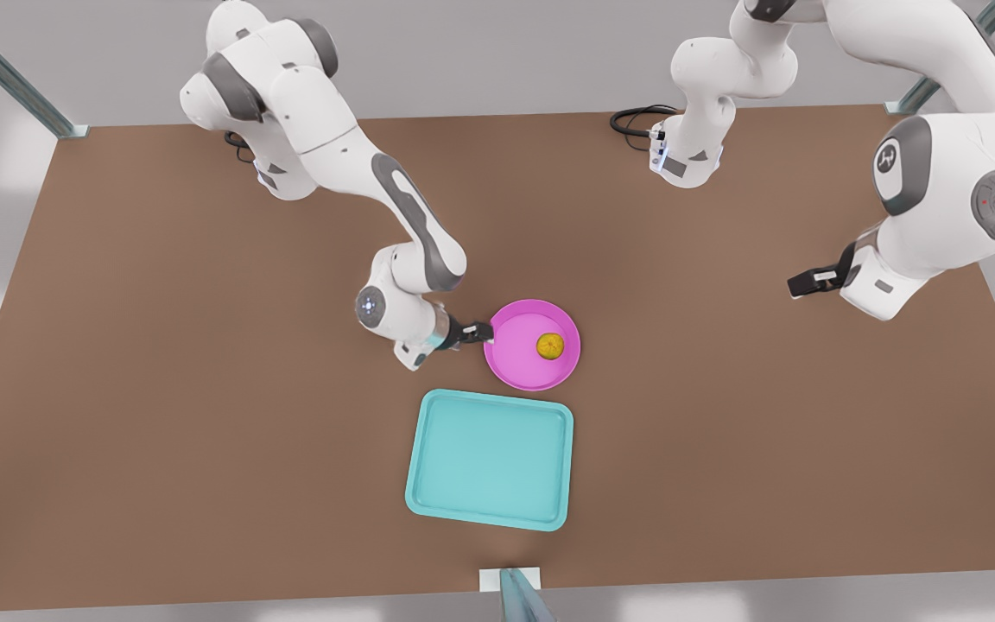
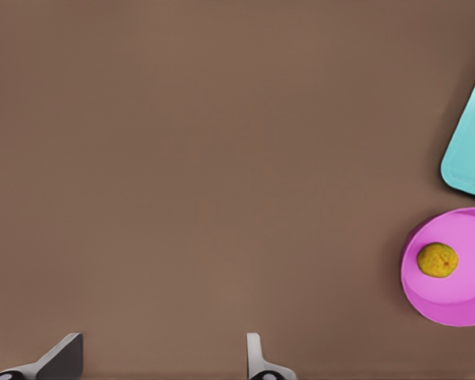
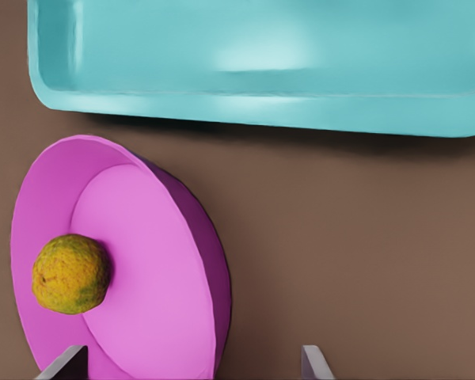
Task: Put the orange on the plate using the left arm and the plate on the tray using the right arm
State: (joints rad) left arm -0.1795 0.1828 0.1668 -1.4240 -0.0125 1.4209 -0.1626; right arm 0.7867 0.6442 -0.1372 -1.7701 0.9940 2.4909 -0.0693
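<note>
The orange (image 1: 549, 345) lies inside the pink plate (image 1: 516, 367), which rests on the table just behind the teal tray (image 1: 491, 458). At the front view's left, my right gripper (image 1: 478, 332) is low at the plate's rim. In the right wrist view its open fingers straddle the rim of the plate (image 3: 158, 269), with the orange (image 3: 71, 273) and tray (image 3: 261, 63) beyond. My left gripper (image 1: 815, 281) waits high at the front view's right, open and empty (image 2: 162, 364). From there the plate (image 2: 459, 305), orange (image 2: 437, 260) and tray (image 2: 471, 158) appear far off.
Brown tabletop (image 1: 161, 389) spreads wide on both sides of the tray. A black cable (image 1: 636, 117) loops by the far arm base. Metal frame posts stand at the table's corners and at the near edge (image 1: 515, 592).
</note>
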